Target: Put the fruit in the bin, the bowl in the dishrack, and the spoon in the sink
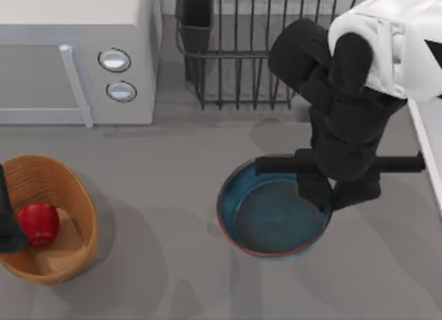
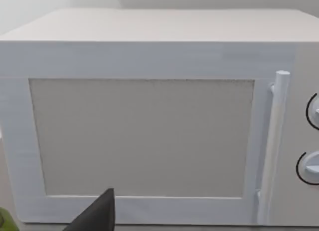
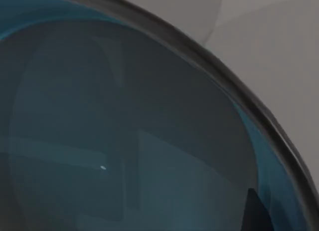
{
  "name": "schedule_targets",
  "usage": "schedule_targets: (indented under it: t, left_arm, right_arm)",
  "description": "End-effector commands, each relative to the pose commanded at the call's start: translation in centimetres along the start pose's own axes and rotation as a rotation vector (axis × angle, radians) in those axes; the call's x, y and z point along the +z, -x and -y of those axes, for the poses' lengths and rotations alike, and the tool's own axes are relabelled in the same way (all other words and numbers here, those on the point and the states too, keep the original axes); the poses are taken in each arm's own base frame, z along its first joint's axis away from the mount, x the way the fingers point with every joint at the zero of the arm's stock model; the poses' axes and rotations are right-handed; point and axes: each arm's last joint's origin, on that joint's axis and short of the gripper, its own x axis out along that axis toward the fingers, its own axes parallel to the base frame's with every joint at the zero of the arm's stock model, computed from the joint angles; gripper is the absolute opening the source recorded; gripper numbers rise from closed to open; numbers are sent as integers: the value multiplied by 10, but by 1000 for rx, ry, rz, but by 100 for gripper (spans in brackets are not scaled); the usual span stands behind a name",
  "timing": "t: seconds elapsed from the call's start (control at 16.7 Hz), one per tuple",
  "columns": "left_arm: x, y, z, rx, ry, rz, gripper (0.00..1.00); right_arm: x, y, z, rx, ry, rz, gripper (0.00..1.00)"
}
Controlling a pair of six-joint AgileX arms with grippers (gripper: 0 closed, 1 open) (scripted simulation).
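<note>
The right claw (image 1: 330,195) sits at the bowl's (image 1: 273,220) right rim, apparently straddling it, grip unclear, with the dishrack (image 1: 255,50) directly behind.

right gripper (image 1: 330,193): fingers hidden by arm | bowl (image 1: 266,223): right rim covered | sink (image 1: 427,144): cut off

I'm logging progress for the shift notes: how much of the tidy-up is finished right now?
Done: the fruit lies in the bin, with the left gripper parked beside it. In hand: the right gripper is down at the right rim of the bowl, which sits on the table, not in the dishrack. Left: racking the bowl, then the spoon.
</note>
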Motion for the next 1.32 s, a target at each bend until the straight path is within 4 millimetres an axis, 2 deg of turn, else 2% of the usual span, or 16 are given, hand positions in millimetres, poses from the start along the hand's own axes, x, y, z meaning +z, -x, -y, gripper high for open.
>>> schedule_targets:
  t: [0.36,0.6,0.96,1.14,1.32]
  left_arm:
    - [0,0,0,0,0,0,100]
    - [0,0,0,0,0,0,100]
    - [0,0,0,0,0,0,100]
    - [0,0,0,0,0,0,100]
    - [0,0,0,0,0,0,100]
  right_arm:
    - [-1,3,-2,3,15,23,0]
    - [-3,22,-19,17,132,265,0]
    - [-20,79,-55,11,289,893,0]
    - [-39,119,-65,4,244,1215,0]
    - [-62,159,-61,-1,126,1444,0]
